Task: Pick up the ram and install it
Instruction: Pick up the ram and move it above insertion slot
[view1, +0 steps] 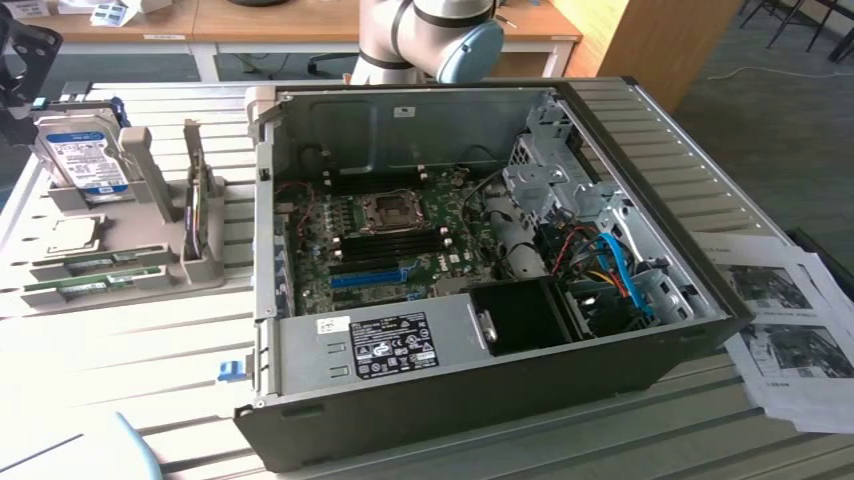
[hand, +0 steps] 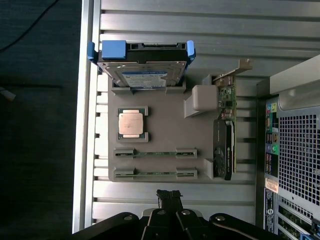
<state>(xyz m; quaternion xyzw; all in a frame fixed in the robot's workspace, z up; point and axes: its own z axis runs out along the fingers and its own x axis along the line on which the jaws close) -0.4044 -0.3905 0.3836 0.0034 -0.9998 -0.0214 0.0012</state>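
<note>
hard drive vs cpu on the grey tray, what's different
The hard drive stands on edge; the cpu lies flat in a recess. The hard drive is larger, with blue rails and a label; the cpu is a small bare square. Both sit in the grey tray.

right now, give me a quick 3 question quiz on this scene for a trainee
1. True or false: both ram sticks lie in their slots on the grey holder, outside the computer.
2. What sits on the holder between the hard drive and the ram sticks? A: a fan. B: a processor chip. C: a screwdriver.
3. Fill in: the gripper is ___ and holds nothing.

Key: 1 true; 2 B; 3 shut.
</note>
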